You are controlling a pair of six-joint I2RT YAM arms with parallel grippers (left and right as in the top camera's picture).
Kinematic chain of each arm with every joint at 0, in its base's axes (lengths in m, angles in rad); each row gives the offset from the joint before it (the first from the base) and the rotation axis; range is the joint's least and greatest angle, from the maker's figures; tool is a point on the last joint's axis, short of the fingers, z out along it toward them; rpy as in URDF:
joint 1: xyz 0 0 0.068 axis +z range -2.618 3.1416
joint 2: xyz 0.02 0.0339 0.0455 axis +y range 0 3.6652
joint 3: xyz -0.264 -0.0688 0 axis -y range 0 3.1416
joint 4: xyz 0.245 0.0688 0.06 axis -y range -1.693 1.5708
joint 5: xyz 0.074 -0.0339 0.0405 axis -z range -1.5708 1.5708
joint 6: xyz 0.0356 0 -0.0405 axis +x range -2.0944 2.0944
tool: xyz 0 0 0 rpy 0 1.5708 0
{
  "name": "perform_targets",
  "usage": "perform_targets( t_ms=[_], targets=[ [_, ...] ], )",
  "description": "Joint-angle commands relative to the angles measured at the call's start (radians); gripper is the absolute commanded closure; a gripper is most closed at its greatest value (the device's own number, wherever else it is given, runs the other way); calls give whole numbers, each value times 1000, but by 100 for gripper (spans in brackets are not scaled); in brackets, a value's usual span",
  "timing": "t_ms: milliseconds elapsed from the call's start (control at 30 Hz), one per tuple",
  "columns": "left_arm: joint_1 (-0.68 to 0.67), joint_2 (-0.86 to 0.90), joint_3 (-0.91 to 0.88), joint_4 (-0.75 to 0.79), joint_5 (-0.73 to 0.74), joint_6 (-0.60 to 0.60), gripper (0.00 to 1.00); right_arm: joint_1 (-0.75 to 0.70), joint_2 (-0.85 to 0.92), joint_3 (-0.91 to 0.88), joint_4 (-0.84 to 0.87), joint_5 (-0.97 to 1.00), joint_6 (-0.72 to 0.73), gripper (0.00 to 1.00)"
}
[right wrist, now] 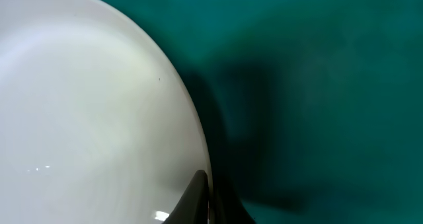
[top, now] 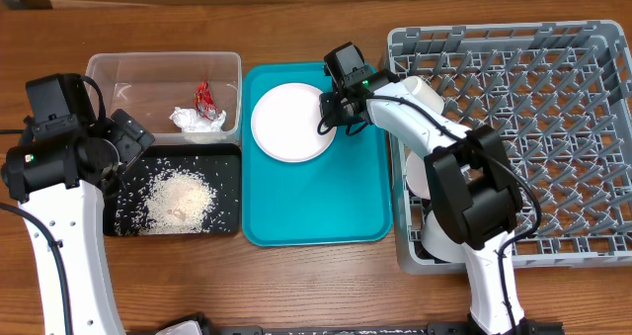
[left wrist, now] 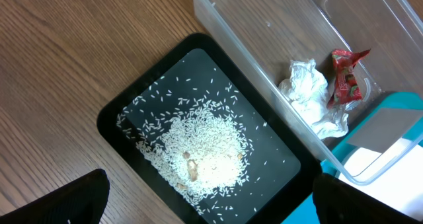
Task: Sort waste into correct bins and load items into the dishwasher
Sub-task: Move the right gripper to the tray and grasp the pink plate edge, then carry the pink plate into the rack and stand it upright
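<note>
Plate (top: 284,125) in right gripper (top: 329,115)

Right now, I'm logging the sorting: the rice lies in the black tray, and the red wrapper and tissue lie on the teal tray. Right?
Not quite: the red wrapper and tissue lie in the clear tub, as the left wrist view shows. The rice is in the black tray.

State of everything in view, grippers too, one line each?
Plate: on teal tray, rim pinched.
Right gripper: shut on plate.
Left gripper: open, over black tray.
Rice: piled in black tray.
Wrapper: crumpled, in tub.
Tissue: crumpled, in tub.
Cup: in rack.
Bowls: in rack, partly behind right arm.
</note>
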Motion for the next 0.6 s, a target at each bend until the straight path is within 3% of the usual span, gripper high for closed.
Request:
perform_targets(
  t_ms=[0,267,567],
  targets=[
    [-2,5,15,0,5,-12,0,6,-112,65,-17,14,-4,96],
    [-2,5,15,0,5,-12,0,6,-312,156,-135,179,-74,96],
    [-2,5,15,0,5,-12,0,-2,-508,157,-285,639,-260,96]
  ],
)
